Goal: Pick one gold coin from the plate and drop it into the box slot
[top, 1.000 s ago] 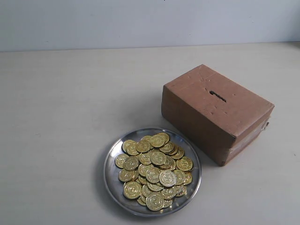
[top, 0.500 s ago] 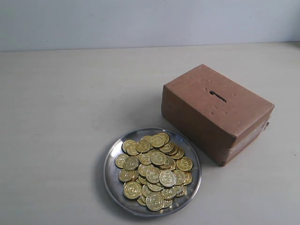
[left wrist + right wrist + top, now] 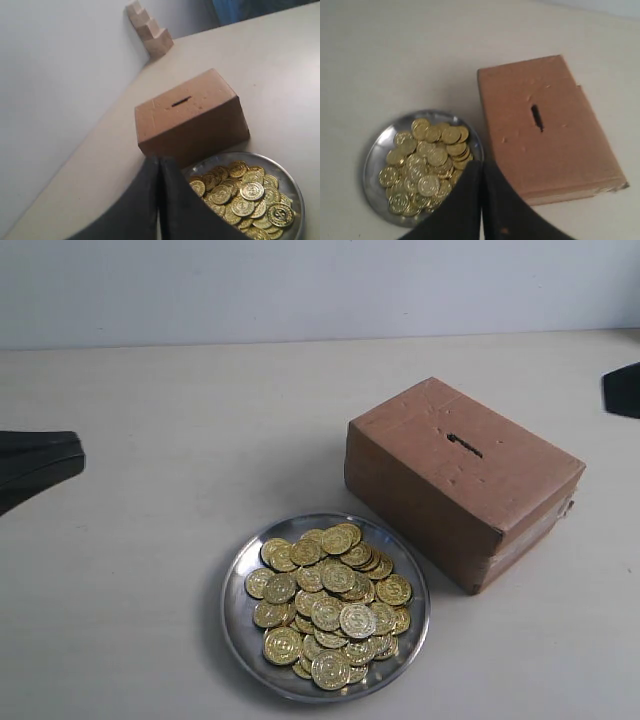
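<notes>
A round silver plate (image 3: 240, 580) holds a heap of gold coins (image 3: 330, 605) at the front centre of the table. Just right of it stands the brown cardboard box (image 3: 440, 510), its dark slot (image 3: 464, 445) on top. My left gripper (image 3: 78, 458) pokes in at the left edge, well away from the plate. My right gripper (image 3: 606, 388) shows at the right edge, beyond the box. In the wrist views the left gripper (image 3: 158, 160) and the right gripper (image 3: 481, 163) are both shut with nothing between their fingers. The plate (image 3: 295, 182), coins (image 3: 427, 160), box (image 3: 560, 160) and slot (image 3: 181, 102) show there too.
Stacked pale wooden blocks (image 3: 149, 27) stand against the wall beyond the box in the left wrist view. A light wall runs along the table's far edge.
Both grippers have come into the exterior view, the left at the left edge and the right at the right edge. Plate, coins and box have not moved.
</notes>
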